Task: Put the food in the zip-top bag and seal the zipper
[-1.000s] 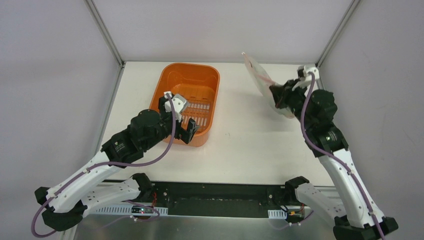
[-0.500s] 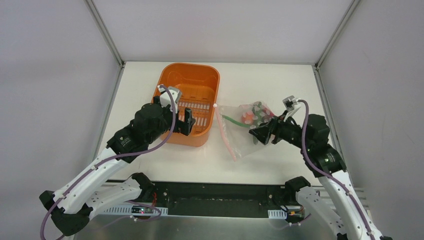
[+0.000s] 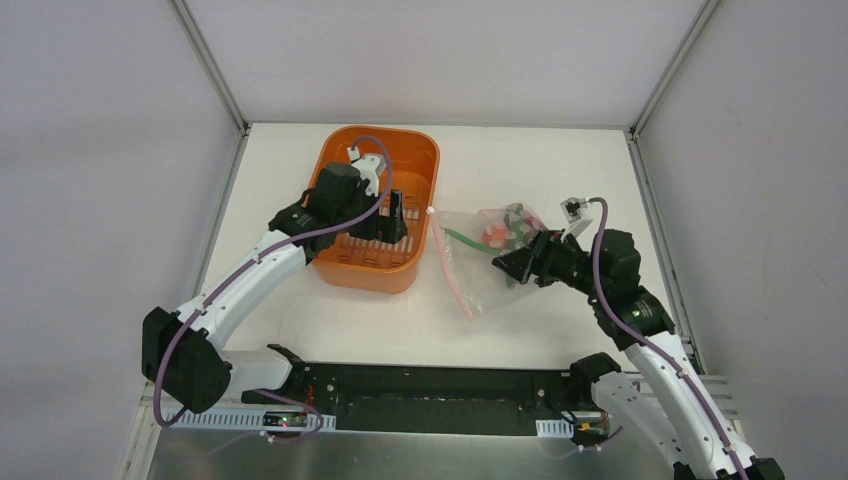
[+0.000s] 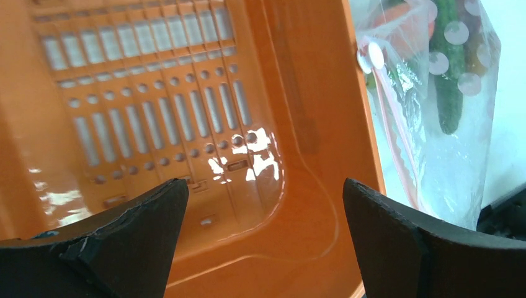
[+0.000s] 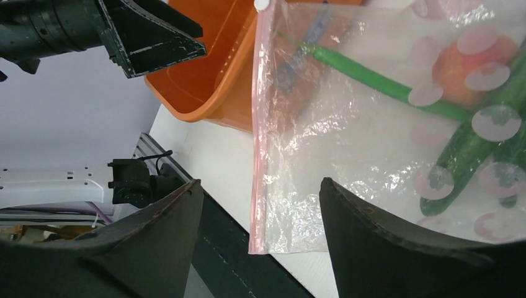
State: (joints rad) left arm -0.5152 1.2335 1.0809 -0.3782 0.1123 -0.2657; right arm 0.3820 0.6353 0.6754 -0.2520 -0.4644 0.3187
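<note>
My right tool (image 3: 508, 266), now spread wide, has laid the bag (image 3: 480, 275) with the food (image 3: 505, 225) inside flat on the table (image 3: 530, 160) beside the tub (image 3: 370, 272), my left tool (image 4: 263, 186) wide above the tub, so sealing the zipper (image 5: 256, 136) seems next.

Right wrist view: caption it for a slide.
Open right gripper facing the dotted zip-top bag of produce, pink zipper beside the orange tub.
</note>
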